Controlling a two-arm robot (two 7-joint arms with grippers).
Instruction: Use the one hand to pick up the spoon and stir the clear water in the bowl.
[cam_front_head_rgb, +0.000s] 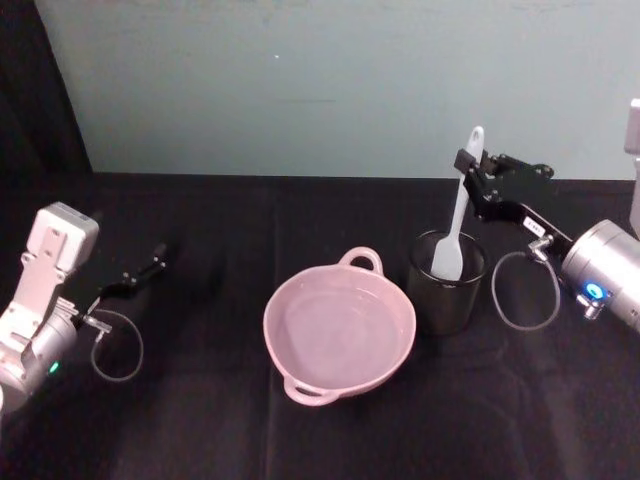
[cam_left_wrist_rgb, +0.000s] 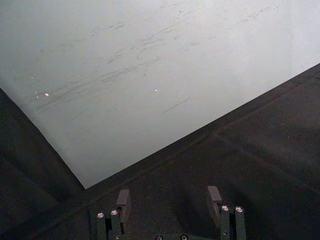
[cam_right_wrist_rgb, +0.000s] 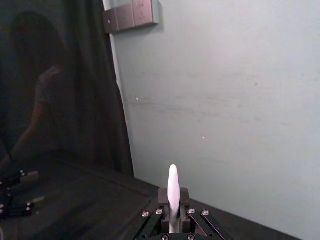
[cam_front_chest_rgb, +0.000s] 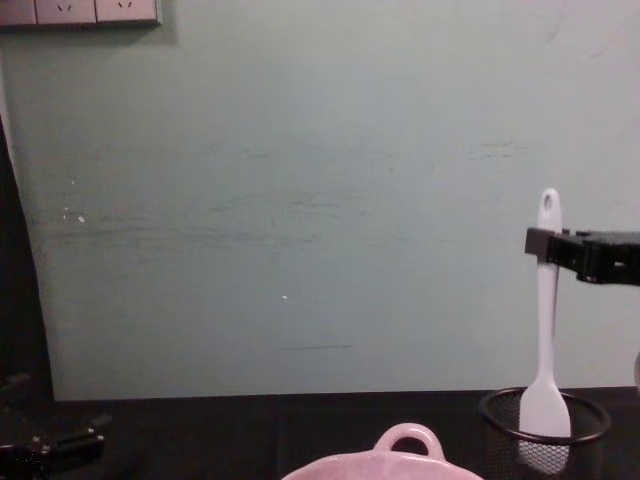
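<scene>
The white spoon (cam_front_head_rgb: 460, 215) stands upright with its paddle blade inside the black wire-mesh cup (cam_front_head_rgb: 446, 282). My right gripper (cam_front_head_rgb: 468, 162) is shut on the upper handle, just below the oval hole; the chest view has the spoon (cam_front_chest_rgb: 547, 330) clamped at that spot by the right gripper (cam_front_chest_rgb: 545, 245), and its handle tip (cam_right_wrist_rgb: 172, 192) rises between the closed fingers. The pale pink bowl (cam_front_head_rgb: 338, 328), clear water inside, sits left of the cup, its looped handle (cam_front_chest_rgb: 406, 440) facing the back. My left gripper (cam_front_head_rgb: 152, 267) rests open at the far left, holding nothing, with its fingers (cam_left_wrist_rgb: 123, 199) spread apart.
A black cloth covers the table (cam_front_head_rgb: 200, 420). A pale green wall (cam_front_chest_rgb: 300, 200) rises behind it, with a socket plate (cam_front_chest_rgb: 80, 12) at top left. Dark curtain hangs at the left. Open cloth lies between the left gripper and the bowl.
</scene>
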